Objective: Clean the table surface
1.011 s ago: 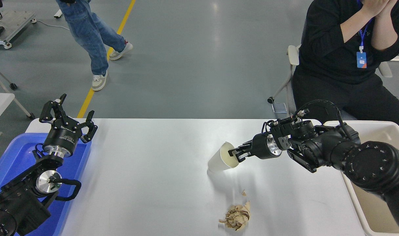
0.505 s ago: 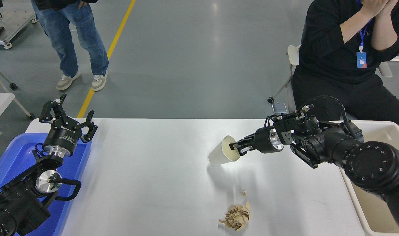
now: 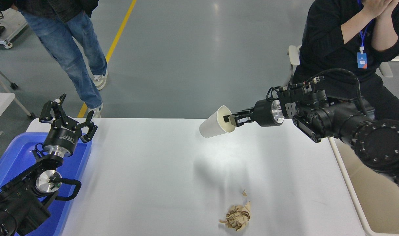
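Observation:
The white table surface (image 3: 147,170) fills the lower middle of the head view. My right gripper (image 3: 231,119) is shut on the rim of a white paper cup (image 3: 212,126), one finger inside the mouth. It holds the cup tilted on its side, well above the table near the far edge. A crumpled brown paper ball (image 3: 237,217) lies on the table near the front edge, with a small scrap (image 3: 244,193) just behind it. My left gripper (image 3: 67,115) is open and parked over the blue tub at the lower left.
A blue plastic tub (image 3: 9,154) sits at the table's left end under my left arm. A beige tub (image 3: 373,196) sits at the right end under my right arm. A person in black sits behind the far right corner. Another person in jeans stands at the upper left.
My right gripper has lifted the paper cup off the table and raised it up and toward the far edge. The person in jeans has stepped nearer the table's left corner.

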